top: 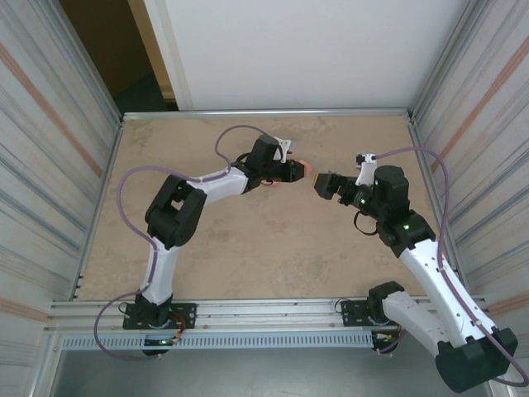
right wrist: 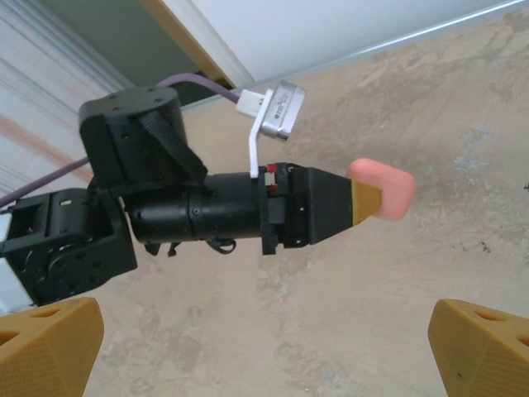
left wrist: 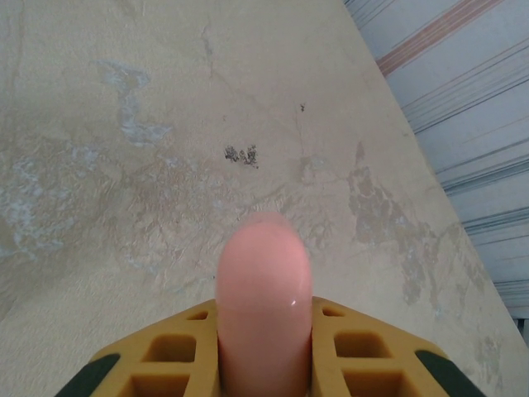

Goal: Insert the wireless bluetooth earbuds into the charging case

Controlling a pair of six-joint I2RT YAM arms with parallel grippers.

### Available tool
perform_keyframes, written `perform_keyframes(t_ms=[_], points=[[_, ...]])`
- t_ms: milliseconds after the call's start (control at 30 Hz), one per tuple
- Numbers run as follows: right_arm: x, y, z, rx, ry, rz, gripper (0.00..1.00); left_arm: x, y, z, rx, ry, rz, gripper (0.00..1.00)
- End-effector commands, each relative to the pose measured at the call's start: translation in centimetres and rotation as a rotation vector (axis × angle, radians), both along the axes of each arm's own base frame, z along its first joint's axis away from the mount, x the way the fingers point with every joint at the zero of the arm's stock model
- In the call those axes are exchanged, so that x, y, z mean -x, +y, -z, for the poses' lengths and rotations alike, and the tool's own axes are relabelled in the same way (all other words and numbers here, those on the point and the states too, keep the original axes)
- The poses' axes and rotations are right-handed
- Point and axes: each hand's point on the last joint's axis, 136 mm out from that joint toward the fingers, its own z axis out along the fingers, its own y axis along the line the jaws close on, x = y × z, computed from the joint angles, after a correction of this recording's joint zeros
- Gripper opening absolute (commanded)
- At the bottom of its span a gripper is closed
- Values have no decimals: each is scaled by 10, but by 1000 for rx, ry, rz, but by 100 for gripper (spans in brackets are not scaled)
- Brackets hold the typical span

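Charging case point(right wrist: 382, 190) pinched in left fingers point(right wrist: 364, 203), forearm stretched out level.

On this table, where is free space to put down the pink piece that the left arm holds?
The beige tabletop is bare in front, near the two arm bases, and along the back metal rail. It is crowded in the middle, where the left end effector, shut on the rounded pink plastic case, faces the open right end effector.
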Motion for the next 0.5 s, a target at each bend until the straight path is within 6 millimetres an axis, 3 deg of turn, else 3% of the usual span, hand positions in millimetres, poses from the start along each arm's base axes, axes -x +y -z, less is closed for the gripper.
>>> perform_keyframes(t_ms=[0,467], points=[[3,-7,1,33,-15,11,99,-4,-9,3,-7,25,-5,0],[10,-15,10,78,-2,18,99,-18,-37,35,-9,89,-18,0]])
